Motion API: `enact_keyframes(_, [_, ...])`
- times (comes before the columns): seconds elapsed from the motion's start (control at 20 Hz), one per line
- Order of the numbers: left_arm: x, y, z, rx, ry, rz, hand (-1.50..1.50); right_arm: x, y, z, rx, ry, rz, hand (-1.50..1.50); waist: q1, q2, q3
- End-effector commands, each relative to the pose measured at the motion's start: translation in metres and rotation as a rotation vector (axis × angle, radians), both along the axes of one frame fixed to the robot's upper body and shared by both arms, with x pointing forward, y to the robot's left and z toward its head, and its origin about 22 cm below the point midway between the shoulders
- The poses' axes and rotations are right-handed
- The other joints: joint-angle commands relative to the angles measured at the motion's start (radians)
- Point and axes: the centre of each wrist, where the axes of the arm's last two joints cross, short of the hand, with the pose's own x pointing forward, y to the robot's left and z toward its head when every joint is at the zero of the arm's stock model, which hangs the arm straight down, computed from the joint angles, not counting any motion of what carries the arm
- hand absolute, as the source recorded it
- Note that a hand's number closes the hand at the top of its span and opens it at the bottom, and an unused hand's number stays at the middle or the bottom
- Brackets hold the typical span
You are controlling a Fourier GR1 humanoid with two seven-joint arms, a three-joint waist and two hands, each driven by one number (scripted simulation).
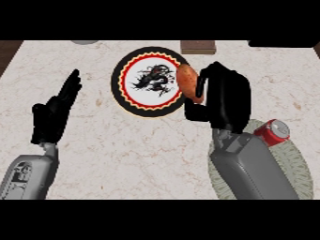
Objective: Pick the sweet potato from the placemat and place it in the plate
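The orange-brown sweet potato (188,80) is held by my right hand (223,96), whose fingers and thumb curl round it. It hangs over the right rim of the round plate (129,96), which has a black border, a red and yellow ring and a dark dragon figure on white. The grey-green placemat (295,171) lies at the lower right, partly under my right forearm. My left hand (53,115) rests open at the left, fingers straight and pointing up, well apart from the plate.
A red can (273,132) lies on the placemat close to my right wrist. A brown block (198,46) sits at the counter's far edge behind the plate. A grey object (85,42) shows at the far left edge. Dark wood borders the counter's sides.
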Motion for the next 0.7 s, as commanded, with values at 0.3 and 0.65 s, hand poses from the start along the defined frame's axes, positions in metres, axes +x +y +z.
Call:
enact_keyframes(0.3, [0.004,-0.017,0.002,-0.005,-0.007,-0.022,0.0,0.073,0.05,-0.024,0.08,0.053,0.052,1.5,0.032,0.009,0.001])
enact_keyframes(0.65, [0.012,-0.012,0.013,-0.001,-0.011,-0.057,0.0,0.106,0.055,-0.042,-0.121,0.228,-0.001,1.5,0.058,0.017,0.0])
